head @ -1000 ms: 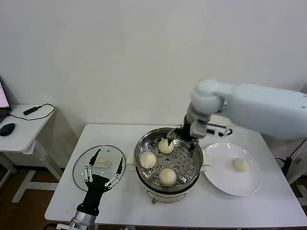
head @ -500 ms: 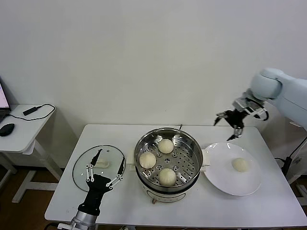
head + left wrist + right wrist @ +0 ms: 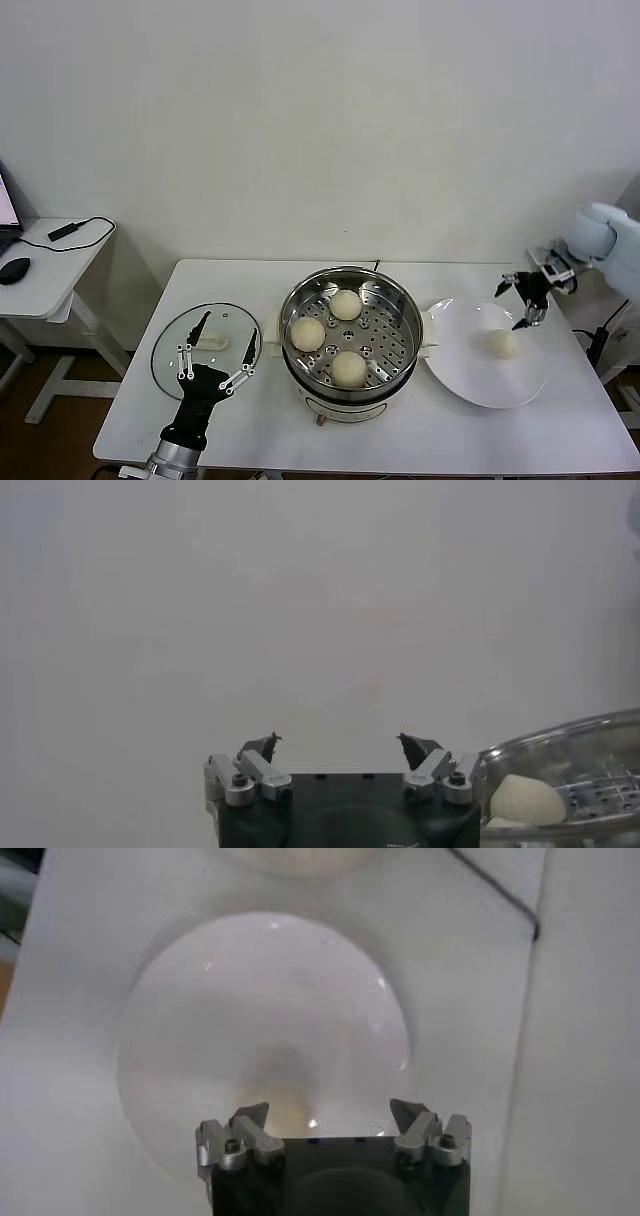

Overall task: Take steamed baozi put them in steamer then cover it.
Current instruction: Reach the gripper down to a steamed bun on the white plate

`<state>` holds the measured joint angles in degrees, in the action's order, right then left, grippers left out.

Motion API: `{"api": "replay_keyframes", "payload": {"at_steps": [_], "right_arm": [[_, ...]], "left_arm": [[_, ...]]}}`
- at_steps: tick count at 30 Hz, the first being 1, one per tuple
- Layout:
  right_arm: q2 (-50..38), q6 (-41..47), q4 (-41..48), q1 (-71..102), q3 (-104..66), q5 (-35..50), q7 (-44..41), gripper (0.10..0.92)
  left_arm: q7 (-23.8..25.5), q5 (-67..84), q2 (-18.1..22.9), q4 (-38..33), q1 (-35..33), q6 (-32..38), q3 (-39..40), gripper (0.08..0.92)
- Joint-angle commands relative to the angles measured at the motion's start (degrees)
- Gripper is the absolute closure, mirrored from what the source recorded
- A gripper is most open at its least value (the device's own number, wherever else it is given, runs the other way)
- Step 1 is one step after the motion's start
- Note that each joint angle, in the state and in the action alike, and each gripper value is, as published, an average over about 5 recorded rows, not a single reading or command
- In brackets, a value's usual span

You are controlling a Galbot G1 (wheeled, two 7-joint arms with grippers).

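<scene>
Three steamed baozi (image 3: pixel 348 368) are sitting in the steamer (image 3: pixel 350 340). Having left the pot, the right gripper (image 3: pixel 524 298) is descending, fingers spread, toward the last bun (image 3: pixel 502 343) on the plate (image 3: pixel 470 375) (left gripper (image 3: pixel 214 365) idling open over the cover (image 3: pixel 205 340)).

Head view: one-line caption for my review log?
Open right gripper above last cream-white bun on white plate; three buns in steel steamer; left gripper idle by glass lid.

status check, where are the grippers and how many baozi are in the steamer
Right gripper open, empty, above the last baozi on the plate. Left gripper open by the cover. Three baozi in the steamer. Nothing in the way.
</scene>
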<state>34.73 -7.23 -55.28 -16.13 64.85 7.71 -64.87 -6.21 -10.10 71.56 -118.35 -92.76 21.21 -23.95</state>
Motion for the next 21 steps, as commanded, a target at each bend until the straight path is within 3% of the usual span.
{"api": "replay_keyframes", "payload": {"at_steps": [1, 21], "right_arm": [[0.59, 2.24, 4.45, 8.58, -2.70, -1.36, 4.07, 0.203], [3.34, 3.99, 7.04, 11.27, -4.95, -0.22, 5.65, 0.214]], "left_arm": [[-0.06, -0.08, 0.02, -0.32, -0.35, -0.03, -0.21, 0.177], [-0.81, 0.21, 0.32, -0.55, -0.57, -0.59, -1.68, 0.177]]}}
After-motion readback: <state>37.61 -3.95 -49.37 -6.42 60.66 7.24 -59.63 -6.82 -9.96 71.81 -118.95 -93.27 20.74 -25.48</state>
